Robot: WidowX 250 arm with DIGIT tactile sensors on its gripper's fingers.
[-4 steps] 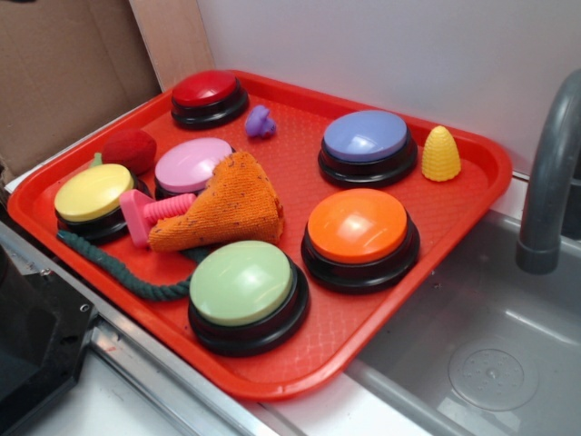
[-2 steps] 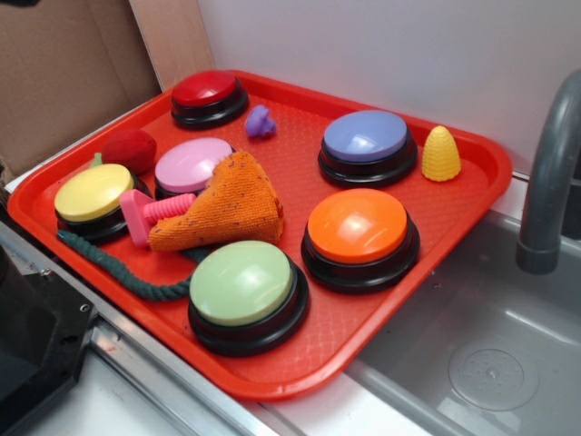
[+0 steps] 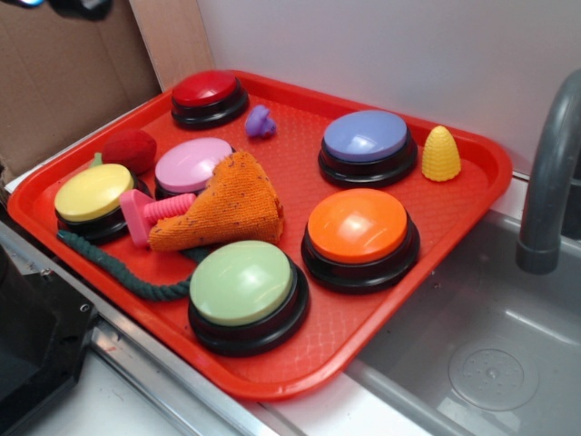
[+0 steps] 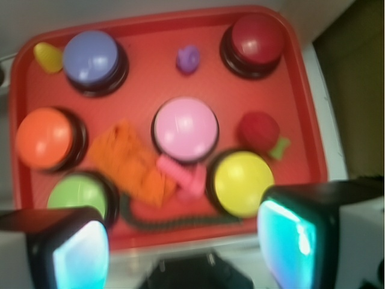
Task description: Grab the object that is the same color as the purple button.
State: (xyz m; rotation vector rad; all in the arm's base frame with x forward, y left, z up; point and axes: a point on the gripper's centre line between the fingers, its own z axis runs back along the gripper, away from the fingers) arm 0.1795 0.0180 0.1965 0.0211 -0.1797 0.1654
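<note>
The small purple knobby object [image 3: 260,121] lies on the red tray [image 3: 300,363] near its back, between the red button and the purple button [image 3: 367,138]. From the wrist view, the object [image 4: 188,59] sits top centre and the purple button [image 4: 91,55] top left. My gripper [image 4: 183,253] hangs high over the tray's front edge, open, with nothing between its cyan-lit fingers [image 4: 81,256]. It is well apart from the object. A dark part of the arm [image 3: 77,7] shows at the exterior view's top left corner.
The tray also holds red [image 3: 209,95], pink [image 3: 191,165], yellow [image 3: 93,195], orange [image 3: 359,234] and green [image 3: 243,291] buttons. A pink bolt [image 3: 145,213], orange cloth [image 3: 231,204], green rope [image 3: 109,265], red strawberry [image 3: 130,148] and yellow corn [image 3: 441,154] lie among them. Right: a sink [image 3: 490,363] and faucet [image 3: 549,182].
A dark part of the arm has come further into the exterior view at the top left corner. Everything on the tray stays where it was.
</note>
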